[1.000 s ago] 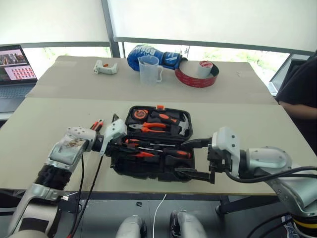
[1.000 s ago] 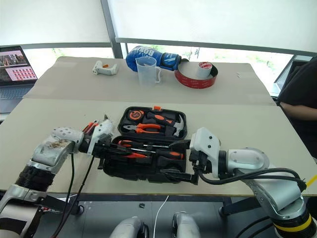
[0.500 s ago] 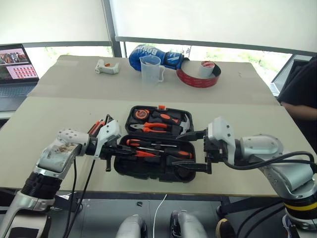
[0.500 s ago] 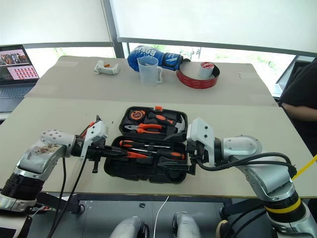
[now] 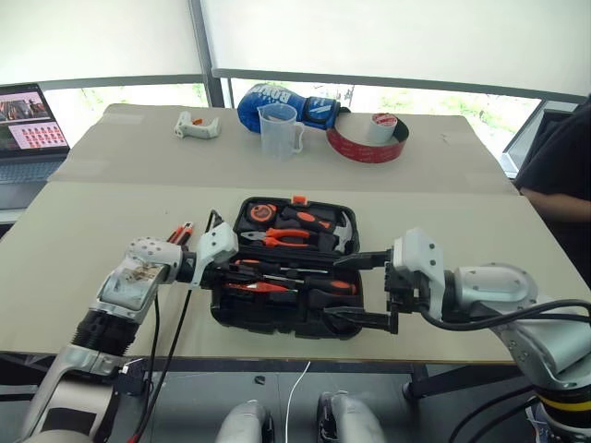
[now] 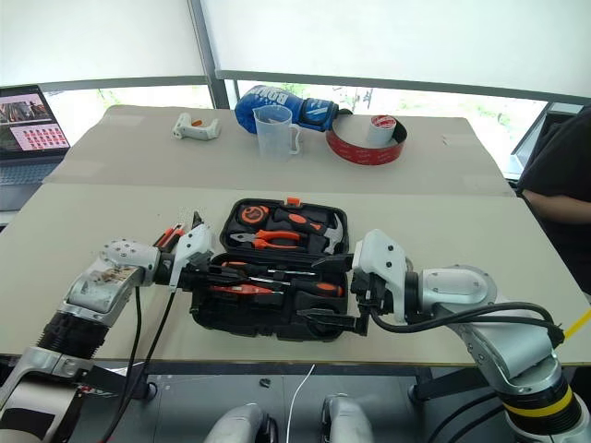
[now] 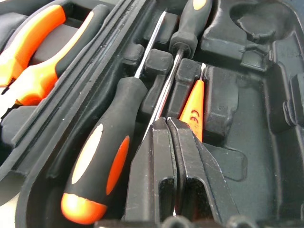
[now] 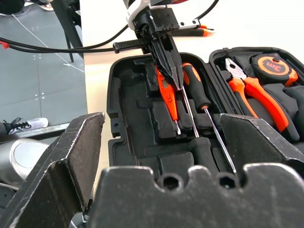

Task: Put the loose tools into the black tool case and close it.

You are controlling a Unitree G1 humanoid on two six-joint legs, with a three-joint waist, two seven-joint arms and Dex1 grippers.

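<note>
Left wrist view: black tool case (image 7: 247,90) holds two screwdrivers (image 7: 102,156).

We've got a beige table (image 5: 74,231) holding the open tool case (image 5: 286,277), a measuring jug (image 5: 279,129), boxing glove (image 5: 277,100) and red tape roll (image 5: 367,137), with a laptop (image 5: 28,129) off to the left.

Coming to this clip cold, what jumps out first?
The open black tool case at the table's near edge, orange-handled tools bright in its recesses. The left gripper, shut, presses over the slim orange screwdriver inside it, while the right gripper gapes wide at the case's right end.
</note>
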